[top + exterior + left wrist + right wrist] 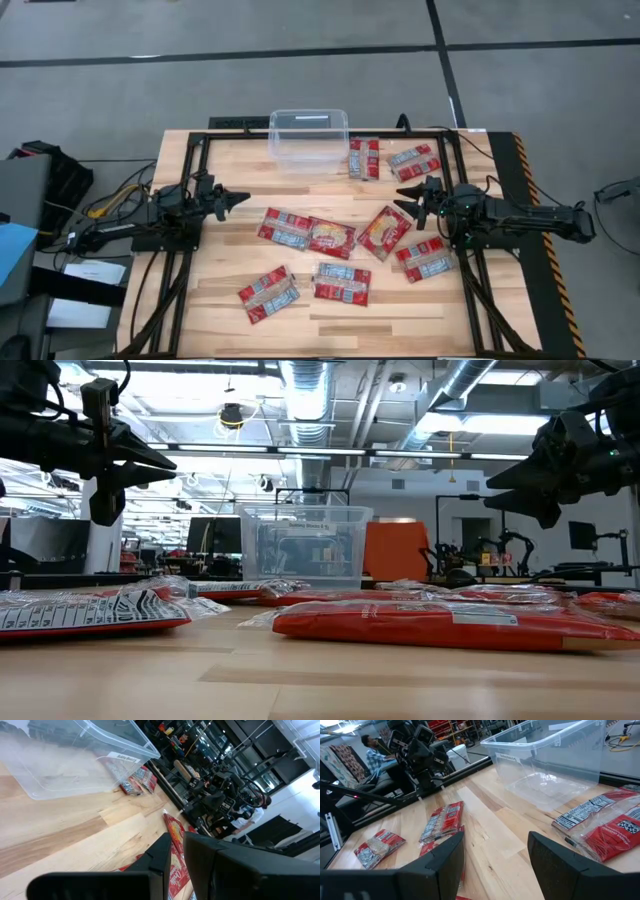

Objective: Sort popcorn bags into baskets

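Several red popcorn bags lie flat on the wooden table: two at the far right point(364, 157) point(414, 161), three in a row in the middle point(285, 228) point(332, 237) point(384, 231), and three nearer point(424, 259) point(342, 283) point(268, 293). The clear plastic basket point(308, 135) stands at the far edge, and I see no bag inside it point(545, 775). My left gripper point(243, 199) hovers shut at the table's left, above the surface point(183, 845). My right gripper point(400, 198) hovers open at the right, fingers wide apart point(495, 850), just beyond the middle row.
A black metal frame point(200, 140) runs round the table top. Cables and boxes point(60, 200) lie off the left side. A yellow-and-black striped strip point(530, 180) marks the right side. Bare wood point(250, 170) shows between basket and bags. A person point(370, 747) sits beyond the table.
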Robot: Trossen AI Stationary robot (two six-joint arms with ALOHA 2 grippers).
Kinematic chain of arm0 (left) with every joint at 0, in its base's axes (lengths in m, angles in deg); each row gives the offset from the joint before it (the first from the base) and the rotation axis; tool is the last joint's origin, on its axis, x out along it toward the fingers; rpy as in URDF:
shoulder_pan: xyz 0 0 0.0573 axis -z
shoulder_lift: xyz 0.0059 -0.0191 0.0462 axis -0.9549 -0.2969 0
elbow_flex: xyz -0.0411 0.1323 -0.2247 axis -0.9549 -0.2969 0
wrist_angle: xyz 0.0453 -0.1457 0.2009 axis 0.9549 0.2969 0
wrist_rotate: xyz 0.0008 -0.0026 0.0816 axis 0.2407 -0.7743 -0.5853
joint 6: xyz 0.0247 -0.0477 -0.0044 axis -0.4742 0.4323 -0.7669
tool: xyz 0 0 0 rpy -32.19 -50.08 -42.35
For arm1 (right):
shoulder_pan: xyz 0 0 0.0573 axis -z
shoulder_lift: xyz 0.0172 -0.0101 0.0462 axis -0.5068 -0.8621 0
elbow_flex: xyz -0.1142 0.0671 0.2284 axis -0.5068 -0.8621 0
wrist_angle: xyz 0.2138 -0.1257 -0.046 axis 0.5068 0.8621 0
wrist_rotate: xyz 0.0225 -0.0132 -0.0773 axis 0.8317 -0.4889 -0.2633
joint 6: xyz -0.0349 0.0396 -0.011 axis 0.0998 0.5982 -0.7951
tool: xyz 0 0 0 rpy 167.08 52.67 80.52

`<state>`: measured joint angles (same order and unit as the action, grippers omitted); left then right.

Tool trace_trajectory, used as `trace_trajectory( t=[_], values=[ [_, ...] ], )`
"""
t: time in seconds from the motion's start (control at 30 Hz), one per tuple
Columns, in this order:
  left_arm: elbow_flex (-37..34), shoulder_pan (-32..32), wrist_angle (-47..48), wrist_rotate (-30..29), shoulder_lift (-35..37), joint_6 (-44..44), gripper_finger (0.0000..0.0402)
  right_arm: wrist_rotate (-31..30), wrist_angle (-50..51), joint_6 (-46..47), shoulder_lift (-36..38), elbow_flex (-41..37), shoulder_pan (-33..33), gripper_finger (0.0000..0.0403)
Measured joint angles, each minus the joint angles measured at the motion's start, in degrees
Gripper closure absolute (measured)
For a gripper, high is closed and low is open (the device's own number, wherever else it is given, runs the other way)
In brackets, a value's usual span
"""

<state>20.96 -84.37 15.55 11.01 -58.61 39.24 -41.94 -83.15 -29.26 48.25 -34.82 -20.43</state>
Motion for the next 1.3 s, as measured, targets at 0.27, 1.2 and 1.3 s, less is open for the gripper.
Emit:
trace_trajectory(
  t=[0.27,1.2,1.3],
  values=[
    [0.0,0.0,-1.0,-9.3,-0.1,-6.5,0.0363,0.0,0.0,0.0,0.0,0.0,0.0,0.0163],
    [0.0,0.0,-2.0,-26.9,-0.5,17.9,0.0341,0.0,-0.4,12.6,0.0,0.0,-0.9,0.0163],
    [0.0,0.1,-3.0,-25.9,-0.5,16.9,0.0312,-0.4,-1.2,22.2,0.0,-0.1,-1.1,0.0163]
  ],
)
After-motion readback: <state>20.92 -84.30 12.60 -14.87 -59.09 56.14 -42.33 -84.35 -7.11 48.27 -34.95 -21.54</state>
